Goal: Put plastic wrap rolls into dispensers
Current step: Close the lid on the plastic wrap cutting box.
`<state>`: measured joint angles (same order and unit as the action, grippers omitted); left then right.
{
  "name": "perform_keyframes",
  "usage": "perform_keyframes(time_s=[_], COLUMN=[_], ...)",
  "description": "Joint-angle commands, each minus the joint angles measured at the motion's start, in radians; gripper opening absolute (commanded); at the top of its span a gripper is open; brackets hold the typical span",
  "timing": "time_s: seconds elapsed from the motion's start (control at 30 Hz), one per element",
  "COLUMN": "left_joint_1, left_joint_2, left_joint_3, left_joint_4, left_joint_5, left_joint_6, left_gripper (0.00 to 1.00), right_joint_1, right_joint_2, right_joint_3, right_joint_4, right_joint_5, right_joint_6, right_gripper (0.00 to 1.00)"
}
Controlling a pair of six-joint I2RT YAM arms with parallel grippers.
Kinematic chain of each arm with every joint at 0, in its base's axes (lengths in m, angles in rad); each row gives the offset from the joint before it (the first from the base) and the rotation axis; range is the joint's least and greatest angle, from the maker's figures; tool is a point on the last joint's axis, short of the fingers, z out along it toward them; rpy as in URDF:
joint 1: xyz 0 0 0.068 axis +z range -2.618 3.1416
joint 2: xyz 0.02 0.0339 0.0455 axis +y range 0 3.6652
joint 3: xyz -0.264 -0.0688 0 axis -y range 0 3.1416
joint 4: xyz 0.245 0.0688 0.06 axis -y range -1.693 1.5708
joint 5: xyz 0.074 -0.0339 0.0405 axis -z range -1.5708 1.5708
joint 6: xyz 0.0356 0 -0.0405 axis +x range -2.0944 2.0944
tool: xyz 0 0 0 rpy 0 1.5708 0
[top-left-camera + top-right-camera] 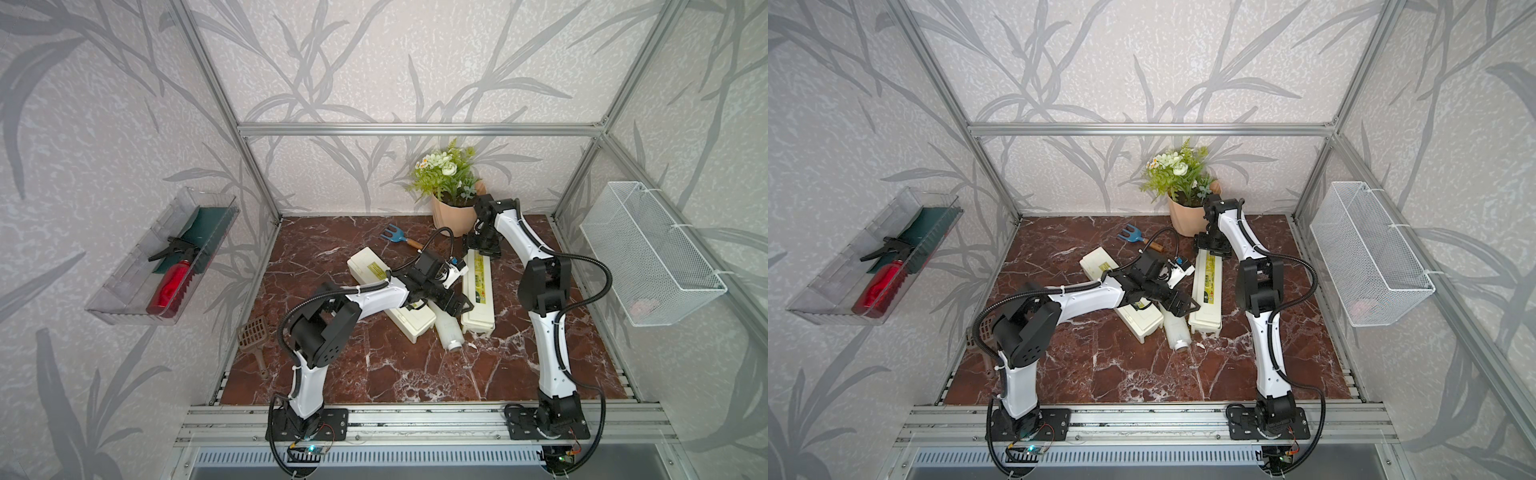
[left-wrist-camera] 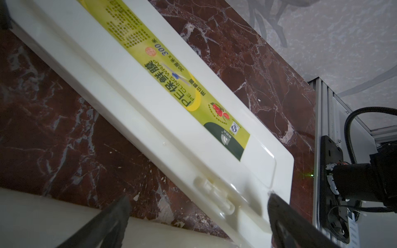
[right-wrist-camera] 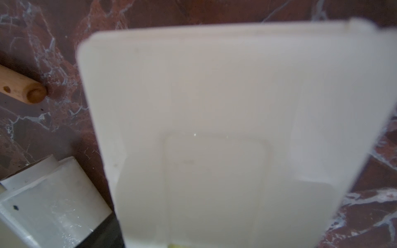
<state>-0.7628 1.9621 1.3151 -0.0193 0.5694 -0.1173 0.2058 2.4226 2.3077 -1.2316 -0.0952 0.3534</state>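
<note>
Top views: a loose roll between two shut dispensers

One plastic wrap roll lies on the marble tabletop between the slanted dispenser and the straight dispenser, one end of which lies just beside the flower pot. The left gripper, spread wide and empty, hovers above the roll by the straight dispenser's end away from the pot. The right gripper sits on the pot-side end; whether it grips cannot be told.

Probable hazards: both lids appear shut, so the roll has no way in. A pull at the lid corner may drag the whole box if the pot-side end is not pinned, nudging the round roll away.

Only the left wrist view shows the lid clip between the open fingers. The right wrist view shows the fork's wooden handle just beside the pot-side end. No second roll is identifiable.
</note>
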Motion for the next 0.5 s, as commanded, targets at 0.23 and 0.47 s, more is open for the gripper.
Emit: perform_keyframes(time_s=[0.23,0.47], left_joint_1=[-0.002,0.0], left_joint_2=[0.002,0.005], left_joint_3=[0.056,0.063], left_joint_4=[0.022,0.002], left_joint_5=[-0.003,0.01], left_joint_6=[-0.032,0.001], left_gripper=[0.99,0.99], right_joint_1=[-0.006,-0.006], right_joint_2=[0.032,0.033], right_joint_3=[0.125,0.163], right_joint_4=[-0.1,-0.159], right_joint_5=[-0.032,-0.007], right_joint_6=[-0.02,-0.034], right_gripper=[0.66,0.66])
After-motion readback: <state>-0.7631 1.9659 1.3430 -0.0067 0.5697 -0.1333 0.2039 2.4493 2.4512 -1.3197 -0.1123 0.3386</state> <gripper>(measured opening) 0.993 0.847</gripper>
